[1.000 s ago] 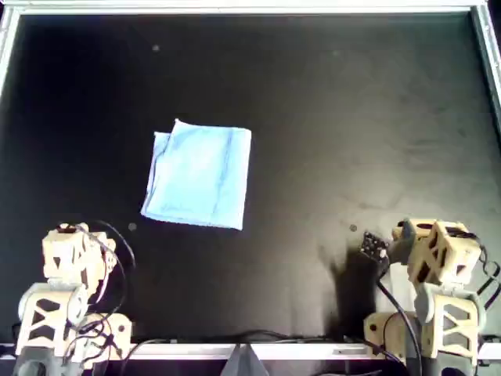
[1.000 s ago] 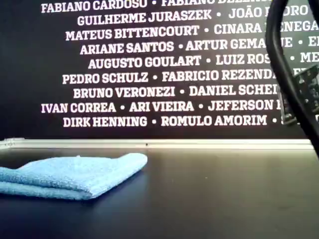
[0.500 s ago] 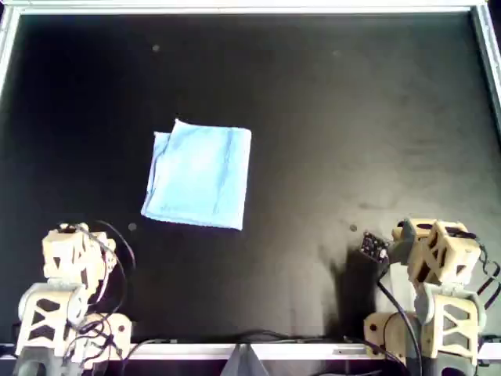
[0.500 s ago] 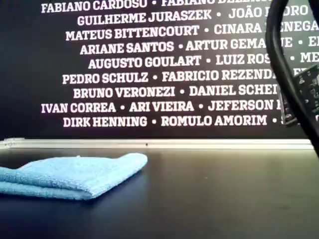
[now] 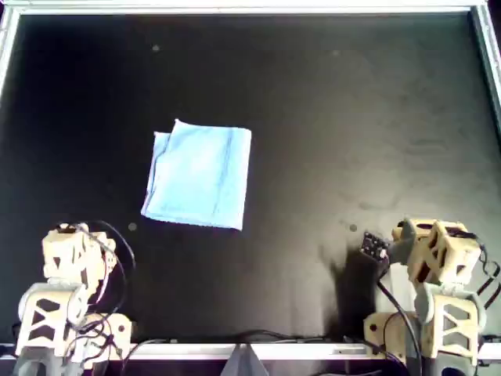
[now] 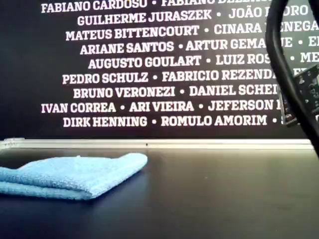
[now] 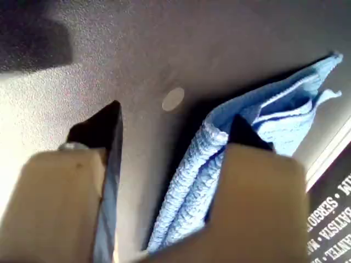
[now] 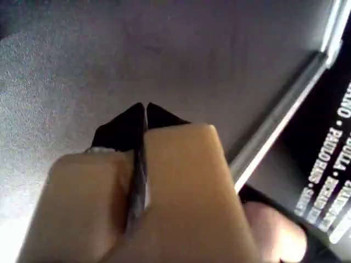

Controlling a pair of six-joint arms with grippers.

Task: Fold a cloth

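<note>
While both arms sit parked at the near edge in the overhead view, the findings are as follows.

Cloth: the thin sky-blue woven fabric cloth (image 5: 199, 175) lies flat on the black matte tabletop (image 5: 352, 117), left of centre in the overhead view and well apart from both arms. It reads as a compact rectangle with stacked edges showing along one side in the left wrist view (image 7: 258, 131) — judged already folded at least once.

Cloth profile: in the exterior view it rests low at that view's left (image 6: 75, 174), with a rounded folded edge and more than one layer visible; nothing touches it.

Left gripper: the tan printed left gripper (image 7: 170, 137) has its fingers (image 7: 107, 129) standing wide apart, holding nothing. It looks along the tabletop toward the cloth's layered edge, near it but not in contact — a stance that suits either a fresh approach or a rest pose; which one cannot be told.

Right gripper: the tan printed right gripper (image 8: 143, 118) has its fingers pressed together on nothing, pointed at bare tabletop and the silver frame rail (image 8: 285, 118).

Arm bases: left arm (image 5: 70, 266) at the overhead view's lower left, right arm (image 5: 430, 254) at its lower right, both clear of the work area.

Task status: judged at or near completion; a further fold would need the wide-set left fingers to take an edge.
</note>
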